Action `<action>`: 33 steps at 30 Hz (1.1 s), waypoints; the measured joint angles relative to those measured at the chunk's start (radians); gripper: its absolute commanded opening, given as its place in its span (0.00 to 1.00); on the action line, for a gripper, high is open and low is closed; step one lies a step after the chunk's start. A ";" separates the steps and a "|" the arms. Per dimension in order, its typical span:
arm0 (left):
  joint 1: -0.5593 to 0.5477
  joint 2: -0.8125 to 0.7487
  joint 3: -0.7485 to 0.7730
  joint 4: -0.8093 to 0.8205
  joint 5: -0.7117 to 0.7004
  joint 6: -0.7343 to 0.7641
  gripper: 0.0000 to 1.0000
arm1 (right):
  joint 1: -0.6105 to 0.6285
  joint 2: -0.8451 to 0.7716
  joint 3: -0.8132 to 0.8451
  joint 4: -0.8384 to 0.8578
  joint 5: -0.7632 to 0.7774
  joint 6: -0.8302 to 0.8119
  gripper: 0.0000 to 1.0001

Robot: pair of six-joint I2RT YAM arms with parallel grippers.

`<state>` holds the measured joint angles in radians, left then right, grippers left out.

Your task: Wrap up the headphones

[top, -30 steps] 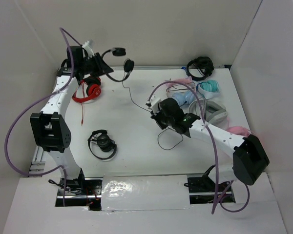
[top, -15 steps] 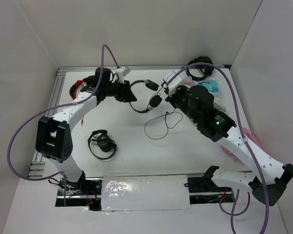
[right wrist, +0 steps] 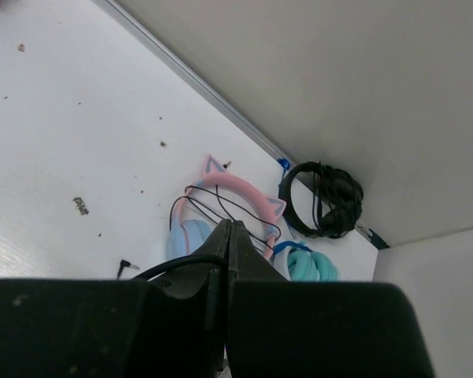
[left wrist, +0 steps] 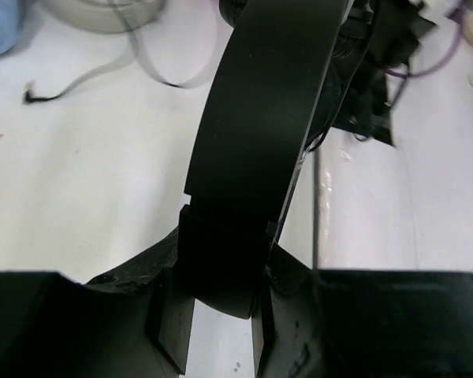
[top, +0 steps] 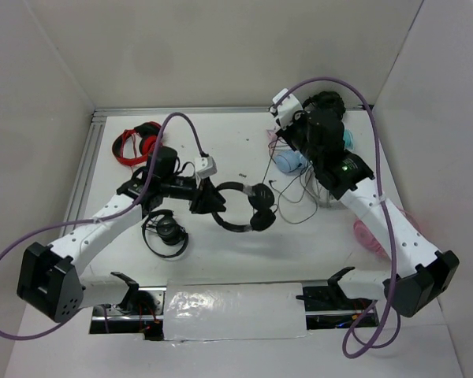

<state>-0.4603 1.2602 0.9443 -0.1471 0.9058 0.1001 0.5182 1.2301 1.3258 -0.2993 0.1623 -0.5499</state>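
Black headphones [top: 262,194] mid-table [top: 221,150], left hand [top: 211,200] clamping headband

Headphone parts cut off or hidden.
The headphones [left wrist: 260,118] run past the left wrist view's top edge; their cable [right wrist: 181,262] vanishes behind the right gripper [right wrist: 227,236].
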 measured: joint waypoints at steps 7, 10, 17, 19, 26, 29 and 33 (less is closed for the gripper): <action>-0.042 -0.073 -0.015 -0.020 0.141 0.092 0.00 | -0.053 0.037 0.025 0.005 -0.233 -0.002 0.00; -0.054 -0.113 -0.017 -0.016 0.194 0.109 0.00 | -0.053 0.087 0.046 0.009 -0.354 0.011 0.00; -0.058 -0.204 -0.018 0.067 0.173 0.033 0.00 | -0.057 0.171 -0.055 0.078 -0.626 0.112 0.00; -0.058 -0.214 -0.016 0.109 0.154 -0.031 0.00 | -0.061 0.180 -0.113 0.114 -0.721 0.142 0.00; -0.021 -0.203 0.054 0.241 0.083 -0.248 0.00 | -0.059 0.254 -0.171 0.175 -1.011 0.189 0.10; -0.020 -0.179 0.123 0.267 0.037 -0.320 0.00 | -0.058 0.274 -0.178 0.187 -1.106 0.193 0.25; -0.008 -0.150 0.215 0.300 0.035 -0.377 0.00 | -0.055 0.310 -0.185 0.205 -1.207 0.186 0.35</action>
<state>-0.4683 1.1099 1.1591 0.1528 0.9405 -0.2768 0.4633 1.5398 1.1412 -0.0940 -1.0447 -0.3637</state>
